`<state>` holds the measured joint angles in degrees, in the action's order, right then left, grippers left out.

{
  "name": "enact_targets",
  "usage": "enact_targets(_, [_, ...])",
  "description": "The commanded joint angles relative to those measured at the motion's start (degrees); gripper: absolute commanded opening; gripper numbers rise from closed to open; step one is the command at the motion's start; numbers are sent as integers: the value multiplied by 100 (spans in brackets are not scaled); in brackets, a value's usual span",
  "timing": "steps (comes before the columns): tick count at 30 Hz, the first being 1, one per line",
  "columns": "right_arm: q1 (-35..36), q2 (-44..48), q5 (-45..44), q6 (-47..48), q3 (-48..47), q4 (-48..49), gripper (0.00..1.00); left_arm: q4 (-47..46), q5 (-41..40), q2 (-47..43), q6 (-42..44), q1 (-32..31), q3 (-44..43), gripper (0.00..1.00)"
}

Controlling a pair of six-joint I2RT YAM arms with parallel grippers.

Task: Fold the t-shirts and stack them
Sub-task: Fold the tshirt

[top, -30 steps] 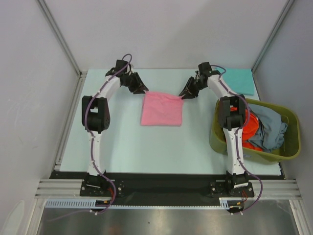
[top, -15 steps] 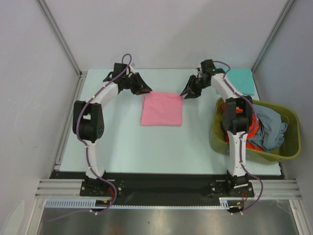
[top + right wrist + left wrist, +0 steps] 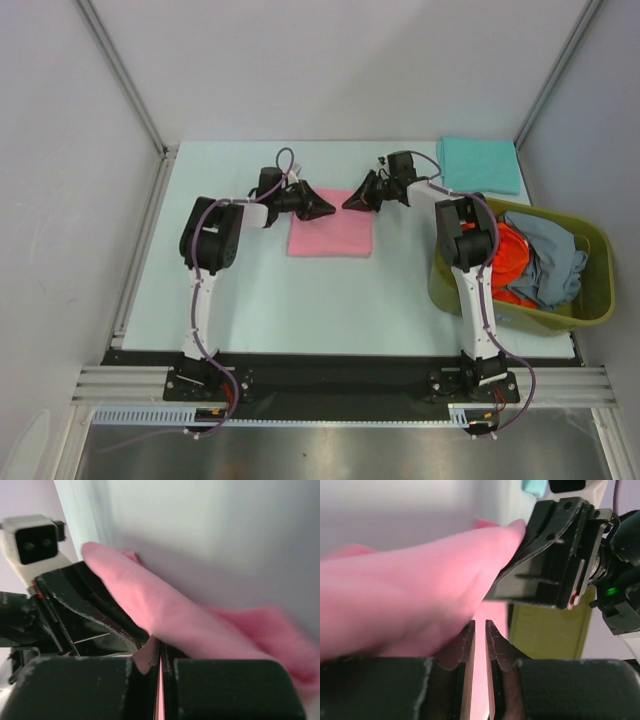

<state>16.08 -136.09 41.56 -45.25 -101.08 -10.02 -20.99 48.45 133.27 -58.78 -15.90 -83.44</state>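
Note:
The pink t-shirt lies folded mid-table, its far edge lifted between my grippers. My left gripper is shut over the middle of the shirt, near its far edge; the left wrist view shows pink cloth beyond the narrow slit of the jaws. My right gripper is shut over the middle too. The two grippers nearly meet above the shirt. A folded teal t-shirt lies at the far right. Orange-red and grey-blue t-shirts sit in the basket.
The olive-green plastic basket stands at the right edge beside the right arm; it also shows in the left wrist view. Grey walls and metal rails enclose the table on the left, far and right sides.
Both grippers moved inward toward each other and slightly nearer, passing over the pink shirt. The flat pink patch is shorter at its far edge.

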Motion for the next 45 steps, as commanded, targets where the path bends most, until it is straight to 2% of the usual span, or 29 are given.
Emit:
enact_targets(1, [-183, -469, 186, -431, 10, 1361, 2, -827, 148, 260, -169, 148, -444, 18])
enact_targets(7, [-465, -822, 230, -932, -17, 2195, 7, -863, 95, 507, -28, 236, -542, 17])
enact_targets(12, [-614, -1191, 116, -985, -588, 1785, 10, -696, 33, 559, 69, 245, -559, 17])
enact_targets(17, [-676, -1473, 230, -1214, -1088, 1644, 9, -284, 42, 595, 165, 359, -937, 20])
enact_targets(18, [-676, -1464, 230, -1162, -1298, 1531, 9, -135, 33, 595, 226, 394, -1024, 20])
enact_targets(23, [-685, -1376, 133, -381, -2476, -428, 10, 1341, -11, 779, 727, 790, -1850, 19])
enact_targets(26, [-580, -1070, 159, -46, -2909, -1360, 15, 1527, 182, 578, 868, 834, -1922, 19])
enact_targets(30, [-325, -428, 151, 516, -2418, -2029, 22, 1967, 236, -54, 1246, 808, -1624, 20])
enact_targets(32, [-132, 1, 89, 719, -1823, -2276, 26, 2055, 235, -388, 1343, 799, -1229, 20])
enact_targets(37, [237, 654, 133, 1429, -450, -2355, 32, 1424, 393, -1215, 931, 615, 63, 20])
enact_targets(40, [387, 829, 142, 1939, 60, -2592, 30, 337, 499, -1531, 168, 457, 924, 18])
enact_targets(42, [344, 1022, 11, 1942, 490, -2418, 27, 288, 438, -1681, 200, 308, 1258, 18])
enact_targets(45, [238, 1172, 264, 1705, 834, -2005, 19, 684, 420, -1743, 447, 71, 1399, 16])
